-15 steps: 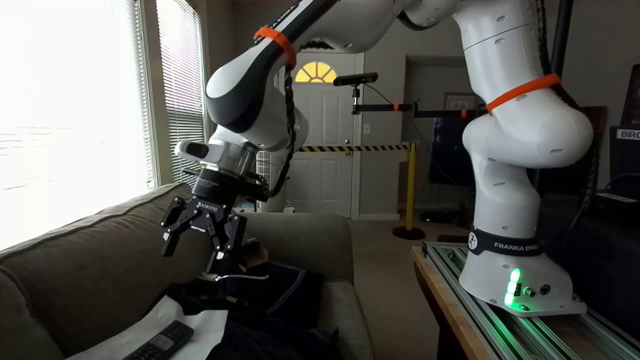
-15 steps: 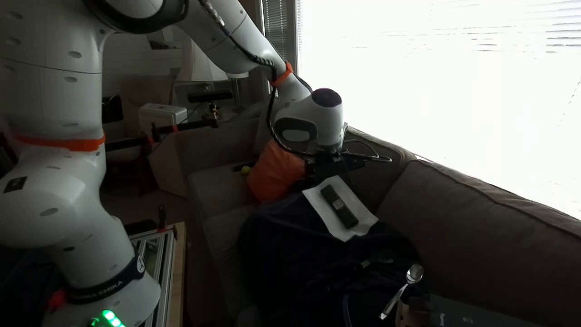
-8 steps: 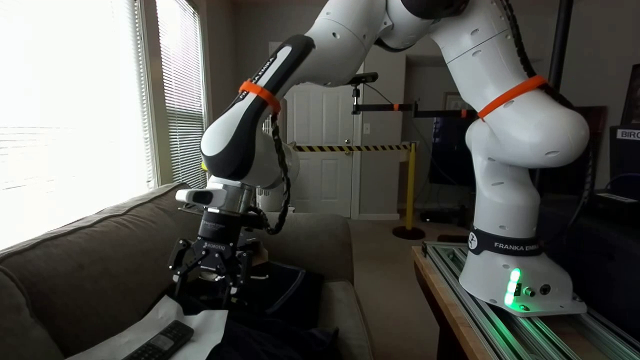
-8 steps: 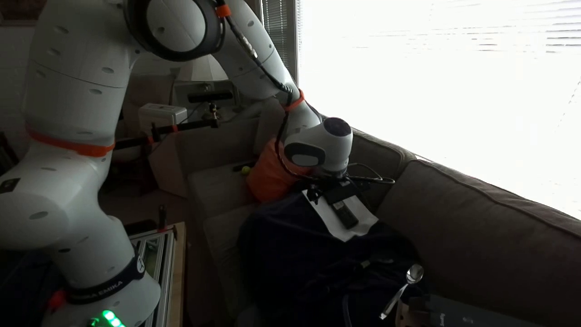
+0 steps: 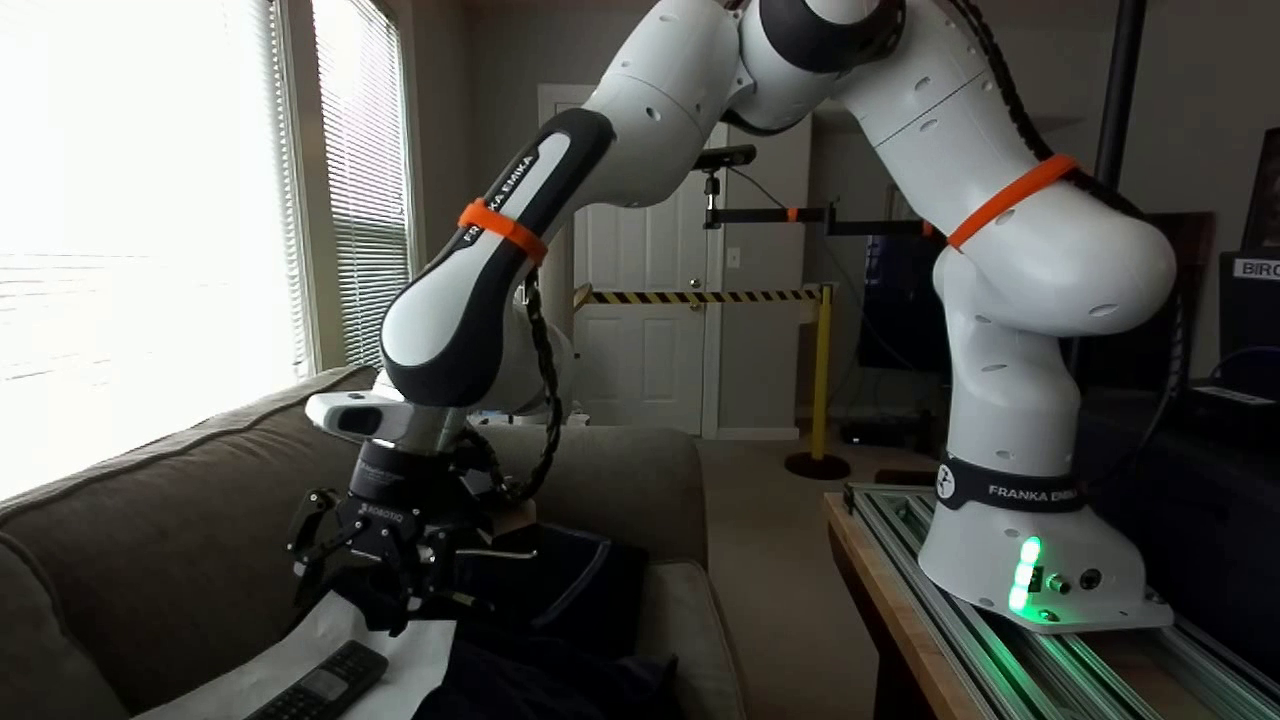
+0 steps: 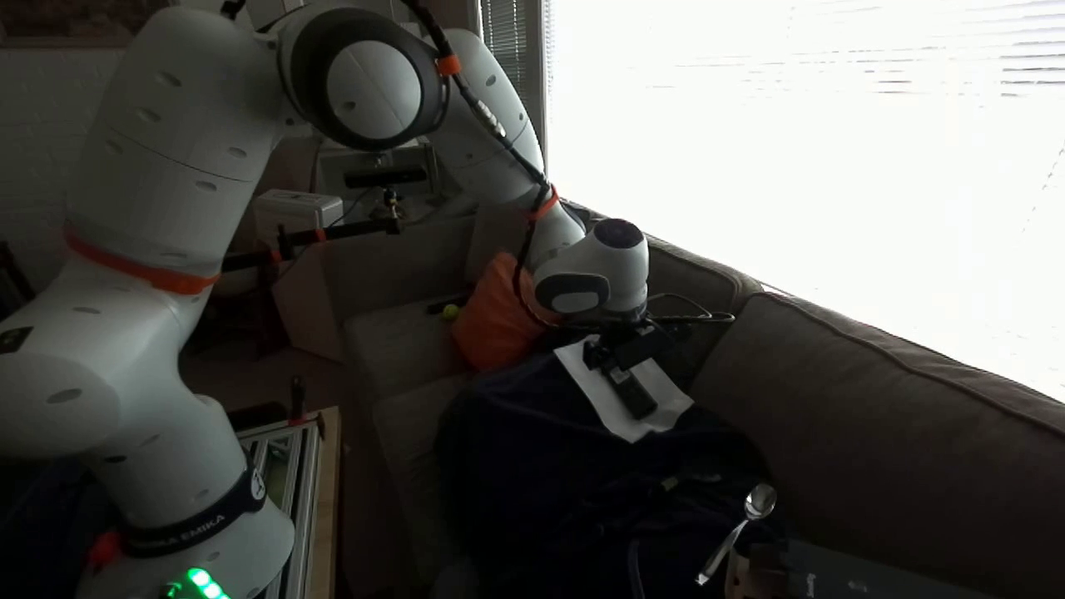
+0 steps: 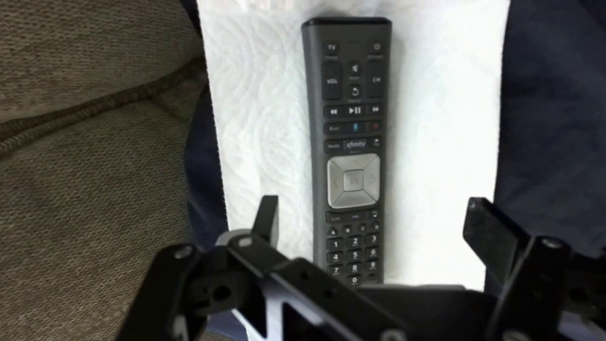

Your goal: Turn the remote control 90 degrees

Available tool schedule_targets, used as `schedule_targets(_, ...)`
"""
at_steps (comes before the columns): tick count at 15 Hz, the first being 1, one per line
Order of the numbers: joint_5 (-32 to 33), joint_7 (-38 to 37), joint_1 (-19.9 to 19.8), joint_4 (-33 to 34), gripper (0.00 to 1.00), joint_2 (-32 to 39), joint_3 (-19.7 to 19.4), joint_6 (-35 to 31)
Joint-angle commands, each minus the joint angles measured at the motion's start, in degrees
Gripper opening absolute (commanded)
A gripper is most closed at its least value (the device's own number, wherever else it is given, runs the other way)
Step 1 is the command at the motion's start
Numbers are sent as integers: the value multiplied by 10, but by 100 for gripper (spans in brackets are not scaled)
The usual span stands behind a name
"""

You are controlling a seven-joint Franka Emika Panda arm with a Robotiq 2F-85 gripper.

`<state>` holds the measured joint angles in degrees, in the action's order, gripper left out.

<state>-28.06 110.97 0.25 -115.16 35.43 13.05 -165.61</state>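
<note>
The remote control (image 7: pixel 352 132) is a slim dark bar with buttons, lying face up on a white paper sheet (image 7: pixel 440 142). It also shows in both exterior views (image 5: pixel 325 685) (image 6: pixel 636 398); in one its lower end is cut off by the frame, in the other its far end is covered by the gripper. My gripper (image 7: pixel 374 215) is open and empty, above the remote. In the wrist view its fingers stand on either side of the remote's keypad end, apart from it, and the left finger is closer. The gripper (image 5: pixel 350 605) also shows near the sheet's far end.
The sheet lies on dark cloth (image 6: pixel 532 466) on a grey sofa (image 5: pixel 240 480), whose backrest (image 6: pixel 874 416) rises beside it. A metal spoon (image 6: pixel 761 502) and a box lie farther along. An orange cushion (image 6: pixel 499 320) stands behind the arm. The robot's table (image 5: pixel 880 590) edges the aisle.
My gripper has come down and moved toward the sheet and remote, first lowering, then shifting toward the sofa back. It stays open. The remote and sheet have not moved.
</note>
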Motion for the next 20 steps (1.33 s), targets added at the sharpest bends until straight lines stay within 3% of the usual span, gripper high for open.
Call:
schedule_targets(1,78,-70,-11,36,100,38,13,-14)
schedule_targets(5,128,-147,-14,42,100,41,17,-3)
schedule_targets(10,160,-157,-36,32,100,34,38,-3)
schedule_targets(20,214,-208,-43,16,100,69,56,-54)
